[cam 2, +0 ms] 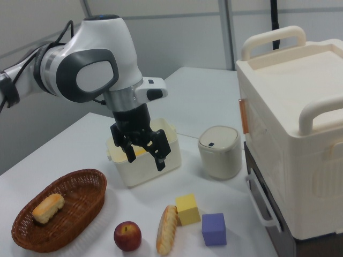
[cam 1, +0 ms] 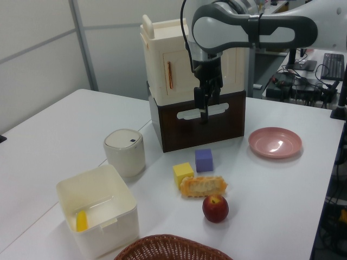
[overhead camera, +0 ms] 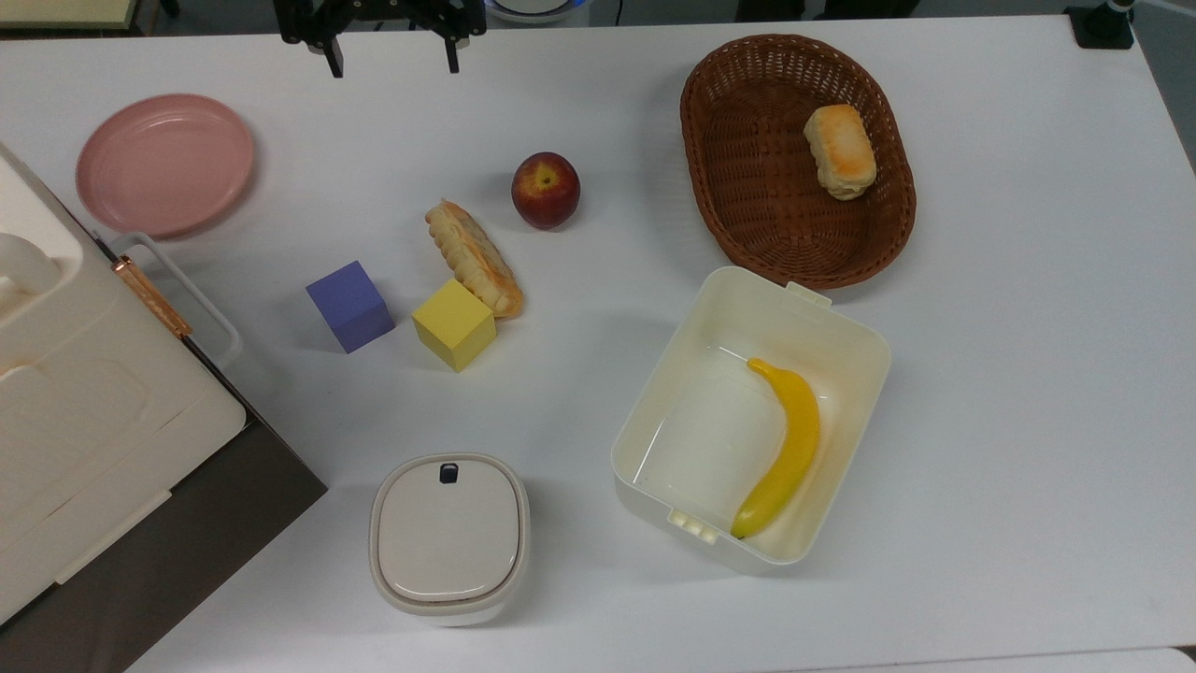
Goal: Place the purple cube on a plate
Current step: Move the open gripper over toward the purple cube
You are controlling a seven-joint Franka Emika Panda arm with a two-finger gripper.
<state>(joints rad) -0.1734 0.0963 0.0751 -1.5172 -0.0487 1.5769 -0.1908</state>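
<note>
Claw [cam 2: 144,152] spread wide and empty, fingers pointing down, hanging in the air well above the worktop [overhead camera: 1009,393]; at the top view's upper edge [overhead camera: 388,51], and in the left view [cam 1: 205,105] in front of the cream case on its brown base [cam 1: 195,127]. Below and ahead of it in the right view, purple cube [cam 2: 214,229] flat on the worktop, just beside the yellow cube [cam 2: 187,209] but apart from it; in the top view [overhead camera: 349,306] to the left of the yellow cube [overhead camera: 454,323], which touches the end of a filled bread roll [overhead camera: 474,258]. Red apple [overhead camera: 546,190] near the roll's far end. Pink plate [overhead camera: 121,201] bare, well apart from the purple cube, toward the top view's upper left, close to the cream case [overhead camera: 84,393]. Lidded cream pot [overhead camera: 448,537] near the top view's lower edge. Open cream box [overhead camera: 696,327] with a banana [overhead camera: 785,449] inside, to the top view's right of the cubes. Brown wicker basket [overhead camera: 738,201] beyond the box, a bun [overhead camera: 840,150] lying in it.
</note>
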